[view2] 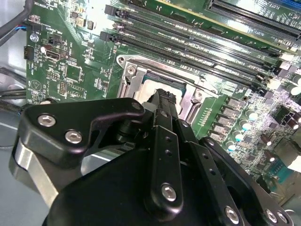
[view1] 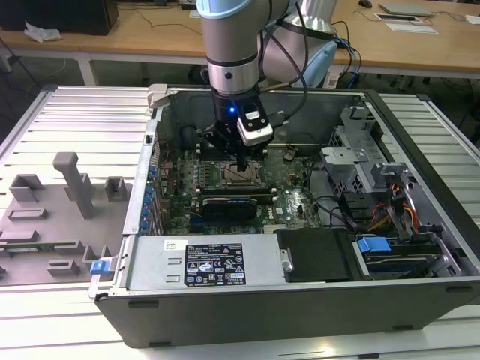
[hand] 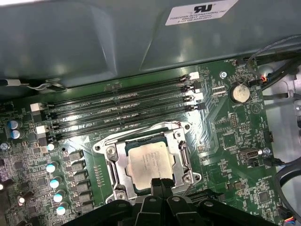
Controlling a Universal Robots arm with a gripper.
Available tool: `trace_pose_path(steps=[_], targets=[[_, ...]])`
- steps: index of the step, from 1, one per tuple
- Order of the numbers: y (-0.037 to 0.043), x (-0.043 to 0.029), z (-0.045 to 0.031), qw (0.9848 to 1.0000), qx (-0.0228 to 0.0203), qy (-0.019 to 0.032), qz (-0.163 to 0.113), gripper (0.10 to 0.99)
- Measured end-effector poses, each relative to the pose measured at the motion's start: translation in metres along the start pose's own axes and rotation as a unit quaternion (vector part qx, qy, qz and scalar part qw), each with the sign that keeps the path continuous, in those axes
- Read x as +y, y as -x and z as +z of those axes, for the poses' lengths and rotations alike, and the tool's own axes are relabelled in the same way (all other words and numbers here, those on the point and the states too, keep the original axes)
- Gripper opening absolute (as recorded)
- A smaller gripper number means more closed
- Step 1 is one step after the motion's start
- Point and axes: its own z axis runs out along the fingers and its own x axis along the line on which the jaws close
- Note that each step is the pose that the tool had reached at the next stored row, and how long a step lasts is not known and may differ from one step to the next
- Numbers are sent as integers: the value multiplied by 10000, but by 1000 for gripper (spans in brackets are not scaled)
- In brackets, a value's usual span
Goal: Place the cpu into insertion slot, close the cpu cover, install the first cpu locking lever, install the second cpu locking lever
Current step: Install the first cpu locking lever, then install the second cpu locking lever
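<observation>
The cpu (hand: pixel 149 162), a pale silver square, lies flat in the insertion slot (hand: pixel 104 141) on the green board. The silver cpu cover (hand: pixel 121 165) lies down around it, with the chip showing through its window. A thin lever wire (hand: pixel 141 131) runs along one side of the socket. My gripper (hand: pixel 161 181) is shut, its black fingertips pressed together at the cover's edge with nothing held between them. In the second wrist view the gripper (view2: pixel 164 96) hides part of the cpu (view2: pixel 149 87). In the exterior view the gripper (view1: pixel 241 168) hangs straight down over the insertion slot (view1: pixel 231 178).
Long black memory slots (hand: pixel 122 108) run beside the socket, with a coin battery (hand: pixel 239 92) and the grey case wall (hand: pixel 94 42) close by. The exterior view shows the power supply (view1: pixel 214 262), drive cage (view1: pixel 360 161), cables (view1: pixel 382 210) and grey fixtures (view1: pixel 71 180) outside the case.
</observation>
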Motion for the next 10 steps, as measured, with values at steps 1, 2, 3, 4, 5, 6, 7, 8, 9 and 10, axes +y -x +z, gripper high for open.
trace_pose_path(steps=[1, 2, 3, 4, 5, 6, 7, 8, 9, 10], targets=[[0, 0, 0, 10000, 0, 0, 0, 106], [0, 0, 0, 10000, 0, 0, 0, 106], [0, 0, -1, 10000, 0, 1, 0, 106], [0, 0, -2, 10000, 0, 0, 0, 106], [0, 0, -2, 10000, 0, 0, 0, 106], [1, 0, -2, 10000, 0, 0, 0, 106], [1, 0, -3, 10000, 0, 0, 0, 106], [0, 0, -3, 10000, 0, -1, 0, 106], [-1, 0, -5, 10000, 0, -1, 0, 106], [9, 0, -68, 10000, 0, -1, 0, 106]])
